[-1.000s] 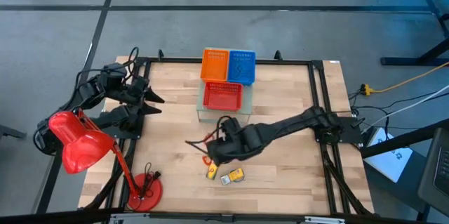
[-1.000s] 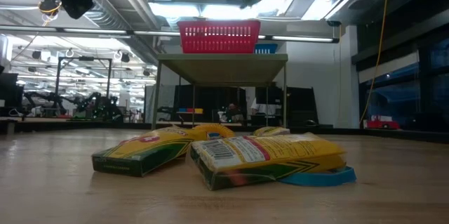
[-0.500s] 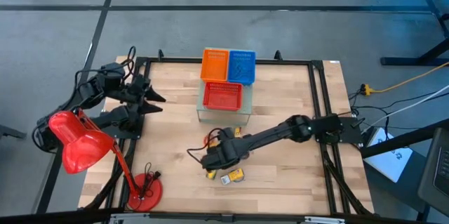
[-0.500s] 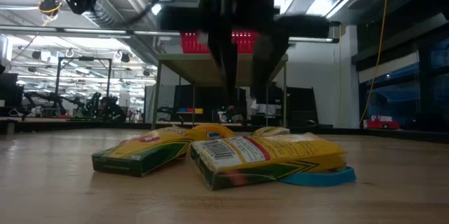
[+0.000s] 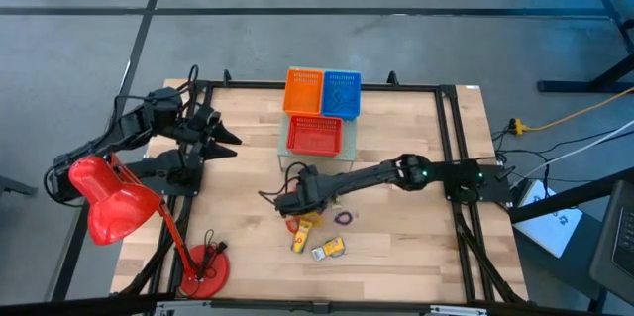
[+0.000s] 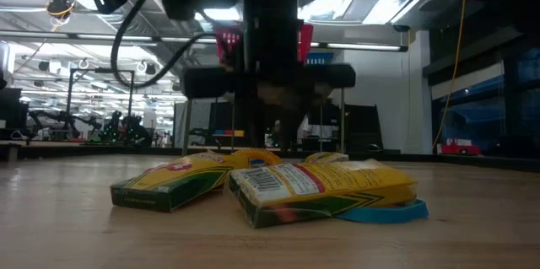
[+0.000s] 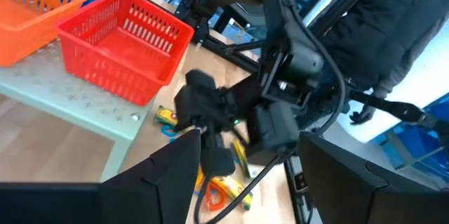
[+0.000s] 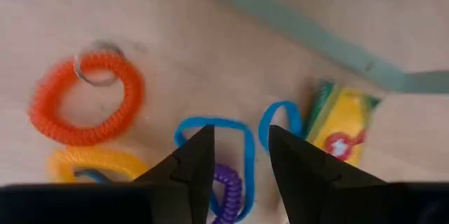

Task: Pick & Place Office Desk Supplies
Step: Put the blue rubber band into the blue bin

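Several loops lie on the wooden table in the right wrist view: an orange coil (image 8: 88, 97), a yellow coil (image 8: 91, 162), a flat blue loop (image 8: 210, 140) and a purple coil (image 8: 228, 182). A yellow crayon box (image 8: 344, 126) lies beside them. My right gripper (image 8: 238, 164) points down over the blue loop, open, one finger on each side of it; whether it touches the loop, I cannot tell. In the high view it (image 5: 294, 202) stands just in front of the stand. My left gripper (image 5: 223, 138) waits open, raised at the far left.
Red (image 5: 314, 135), orange (image 5: 304, 90) and blue (image 5: 341, 93) mesh baskets sit on a low grey-green stand (image 5: 317, 164) at the far middle. Two yellow boxes (image 5: 330, 248) lie toward the near edge, a purple loop (image 5: 344, 217) beside them. A red desk lamp (image 5: 114, 202) stands near left.
My right gripper has come down from high above the table toward the loops, sliding a little toward the stand, and now hangs low behind the crayon boxes in the low view. The loops and boxes have not moved.
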